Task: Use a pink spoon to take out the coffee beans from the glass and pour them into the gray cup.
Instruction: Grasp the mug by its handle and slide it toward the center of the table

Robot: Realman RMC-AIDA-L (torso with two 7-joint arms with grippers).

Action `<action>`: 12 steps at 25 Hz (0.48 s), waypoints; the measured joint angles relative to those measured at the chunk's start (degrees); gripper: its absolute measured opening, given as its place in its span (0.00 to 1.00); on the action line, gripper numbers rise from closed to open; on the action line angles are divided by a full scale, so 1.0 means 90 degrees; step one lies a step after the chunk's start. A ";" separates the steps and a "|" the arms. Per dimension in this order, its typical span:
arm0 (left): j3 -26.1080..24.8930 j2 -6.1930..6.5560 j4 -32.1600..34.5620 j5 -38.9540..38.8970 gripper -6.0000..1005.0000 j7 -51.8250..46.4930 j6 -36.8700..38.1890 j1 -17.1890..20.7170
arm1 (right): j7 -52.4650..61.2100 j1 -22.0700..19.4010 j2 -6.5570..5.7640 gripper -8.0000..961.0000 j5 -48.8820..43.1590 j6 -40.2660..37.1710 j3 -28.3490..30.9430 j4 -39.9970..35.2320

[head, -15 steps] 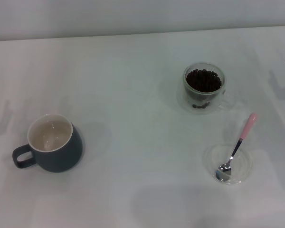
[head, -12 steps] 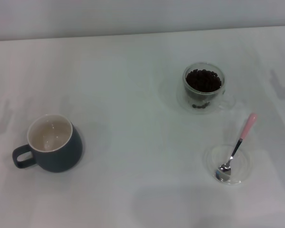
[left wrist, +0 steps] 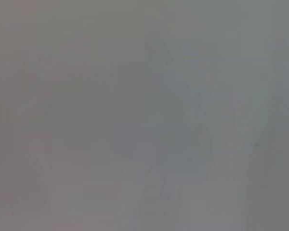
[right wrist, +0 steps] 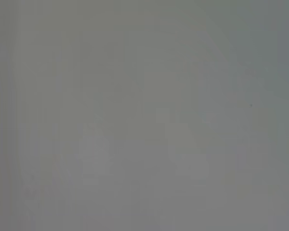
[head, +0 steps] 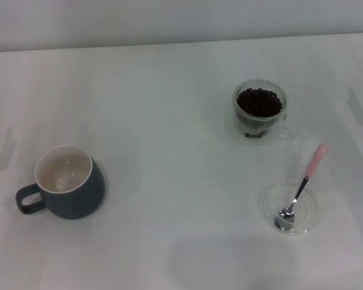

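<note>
Three things sit well apart on the white table [head: 169, 78], so an arm has room to reach each one; the pink spoon [head: 302, 188] rests with its shiny bowl in a shallow clear dish [head: 263, 202] and its pink handle poking up over the rim, easy to pinch. The glass [head: 259, 111] full of coffee beans [head: 259, 101] stands near the spoon, so scooping should be a short trip; the gray cup [head: 63, 182] waits empty far over on the left, mouth up for pouring. Neither gripper shows, so I cannot tell how their jaws stand.
</note>
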 joint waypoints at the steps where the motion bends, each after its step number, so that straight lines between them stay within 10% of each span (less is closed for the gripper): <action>1: -0.0001 -0.0003 0.0000 -0.0001 0.89 0.0000 -0.0020 0.0013 | 0.0000 0.0000 0.0000 0.77 0.0001 0.0001 -0.0001 0.0000; 12: 0.0045 -0.0010 0.0027 0.0113 0.89 0.0006 -0.0413 0.0292 | -0.0030 0.0005 0.0000 0.77 -0.0005 0.0004 -0.0001 -0.0007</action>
